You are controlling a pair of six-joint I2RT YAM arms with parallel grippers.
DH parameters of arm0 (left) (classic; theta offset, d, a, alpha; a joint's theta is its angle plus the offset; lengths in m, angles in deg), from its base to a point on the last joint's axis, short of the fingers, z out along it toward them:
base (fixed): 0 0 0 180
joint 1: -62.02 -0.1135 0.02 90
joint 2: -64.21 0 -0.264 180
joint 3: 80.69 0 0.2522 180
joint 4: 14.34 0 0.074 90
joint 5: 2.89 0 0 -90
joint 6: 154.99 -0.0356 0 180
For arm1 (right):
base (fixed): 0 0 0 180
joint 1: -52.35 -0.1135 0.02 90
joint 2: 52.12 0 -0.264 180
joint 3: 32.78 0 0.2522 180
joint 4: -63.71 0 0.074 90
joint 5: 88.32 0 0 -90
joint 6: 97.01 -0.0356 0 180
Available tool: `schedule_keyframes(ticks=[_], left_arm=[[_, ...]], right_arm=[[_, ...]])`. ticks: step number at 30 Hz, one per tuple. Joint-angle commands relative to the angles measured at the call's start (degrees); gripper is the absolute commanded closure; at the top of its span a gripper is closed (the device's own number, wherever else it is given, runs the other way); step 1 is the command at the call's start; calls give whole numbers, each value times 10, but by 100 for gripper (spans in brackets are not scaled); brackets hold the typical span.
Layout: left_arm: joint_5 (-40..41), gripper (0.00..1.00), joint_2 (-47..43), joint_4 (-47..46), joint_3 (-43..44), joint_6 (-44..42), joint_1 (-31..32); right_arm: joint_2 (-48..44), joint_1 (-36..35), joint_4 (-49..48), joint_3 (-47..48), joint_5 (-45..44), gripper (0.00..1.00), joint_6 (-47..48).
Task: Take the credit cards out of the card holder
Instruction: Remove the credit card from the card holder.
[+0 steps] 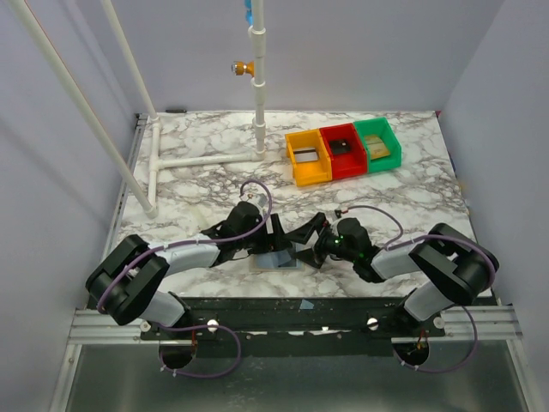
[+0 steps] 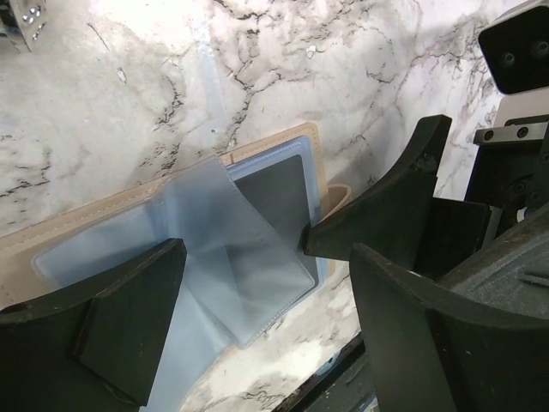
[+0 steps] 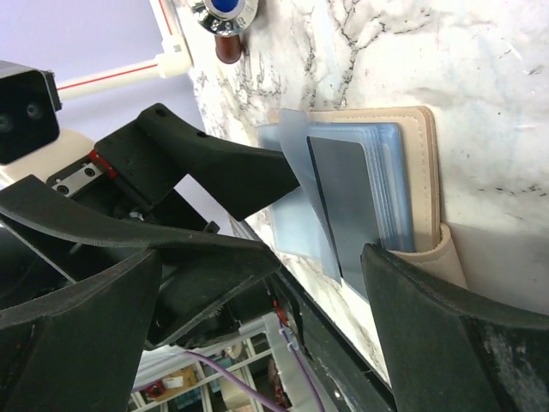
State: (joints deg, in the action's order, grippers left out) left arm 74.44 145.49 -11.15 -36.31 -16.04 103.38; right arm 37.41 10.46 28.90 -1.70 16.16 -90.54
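Observation:
The card holder (image 1: 276, 258) lies open near the table's front edge, between both grippers. In the left wrist view it is a beige cover (image 2: 51, 236) with translucent grey-blue plastic sleeves (image 2: 232, 283), and one sleeve holds a dark card (image 2: 273, 190). My left gripper (image 2: 266, 257) is open, with its fingers on either side of a lifted sleeve. My right gripper (image 3: 262, 257) is open, and one of its fingers (image 2: 386, 206) touches the sleeves' edge. The right wrist view shows the holder (image 3: 390, 184), the dark card (image 3: 343, 197) and the left gripper's finger (image 3: 223, 163) at the sleeve.
Yellow (image 1: 307, 157), red (image 1: 343, 150) and green (image 1: 377, 142) bins stand at the back right, with small items in them. A white pipe frame (image 1: 206, 160) stands at the back left. The table's front rail (image 1: 300, 305) is just in front of the holder.

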Motion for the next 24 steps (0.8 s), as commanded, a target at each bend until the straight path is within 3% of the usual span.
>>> schedule_keyframes(ticks=[1, 12, 24], left_arm=[[-29, 19, -2, 43, -28, -39, 5], [-54, 21, -71, 0, -65, -60, -8], [-12, 25, -190, 101, -67, -110, -12]], right_arm=[[27, 2, 163, 9, -77, 0, 37], [74, 2, 229, 63, -73, 0, 57], [79, 2, 259, 81, -81, 0, 60]])
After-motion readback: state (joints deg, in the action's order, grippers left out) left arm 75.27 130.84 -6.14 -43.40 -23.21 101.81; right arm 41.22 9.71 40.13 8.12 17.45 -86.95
